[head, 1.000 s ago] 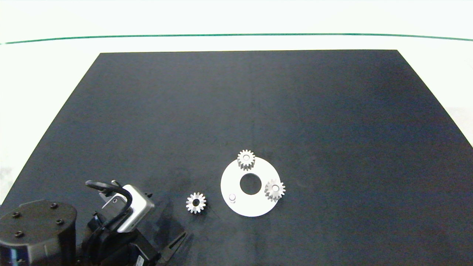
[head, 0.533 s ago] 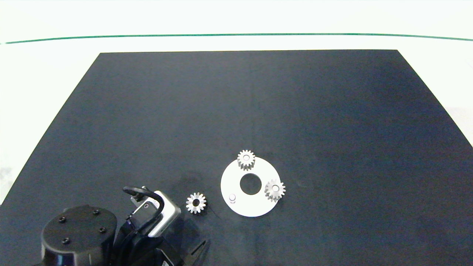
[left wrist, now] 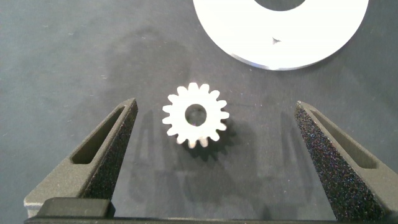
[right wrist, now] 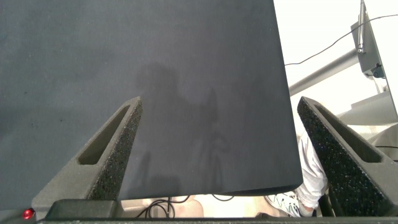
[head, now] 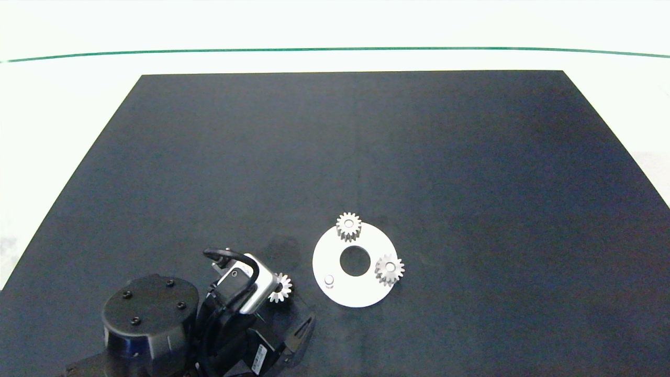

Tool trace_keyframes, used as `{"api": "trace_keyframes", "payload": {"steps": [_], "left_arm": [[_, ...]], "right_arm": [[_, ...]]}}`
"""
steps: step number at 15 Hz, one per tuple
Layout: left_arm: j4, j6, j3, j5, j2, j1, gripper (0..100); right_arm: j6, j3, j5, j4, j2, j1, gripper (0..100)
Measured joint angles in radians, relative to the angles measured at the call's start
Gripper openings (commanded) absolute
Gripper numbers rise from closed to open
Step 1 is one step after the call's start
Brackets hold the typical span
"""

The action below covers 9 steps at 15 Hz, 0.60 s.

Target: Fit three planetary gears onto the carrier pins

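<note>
Nearest the robot, the left gripper (left wrist: 211, 158) sits low at the near-left of the black mat (head: 335, 146), claw spread wide, w/ the loose gear (left wrist: 196, 116) lying flat between the two foam pads, touching neither. In the head view that gear (head: 283, 287) is half hidden behind the wrist camera housing, just left of the white disc (head: 327, 251). Judged step: closing on gear no. 3. To do it well, the gripper should centre the gear between the pads, drop until the pads reach the tooth flanks, then squeeze evenly so it stays level, since a tilted bore will likely jam on the peg. Next out, on the disc's near-left, stands the bare pin (head: 328, 280), the likely target; approach should be straight down w/ bore over pin. On the disc's right the second gear (head: 389, 269) is seated on its pin, and at the far edge the third gear (head: 348, 225) likewise. The right gripper (right wrist: 217, 165) is parked off the mat's edge, claw wide, holding nothing, absent from the head view.
</note>
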Motion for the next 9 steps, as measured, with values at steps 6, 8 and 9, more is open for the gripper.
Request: {"api": "trace_keyframes", "payload": {"steps": [6, 8, 9], "left_arm": [[-0.007, 0.002, -0.005, 0.001, 0.050, 0.002, 97], [-0.007, 0.002, -0.009, 0.001, 0.051, 0.002, 92], [-0.006, 0.003, -0.010, 0.001, 0.050, 0.004, 91]], "right_arm": [[0.001, 0.002, -0.001, 0.000, 0.000, 0.001, 100], [0.000, 0.002, -0.002, 0.000, -0.002, 0.001, 100], [0.000, 0.001, -0.003, 0.000, -0.003, 0.002, 100]]}}
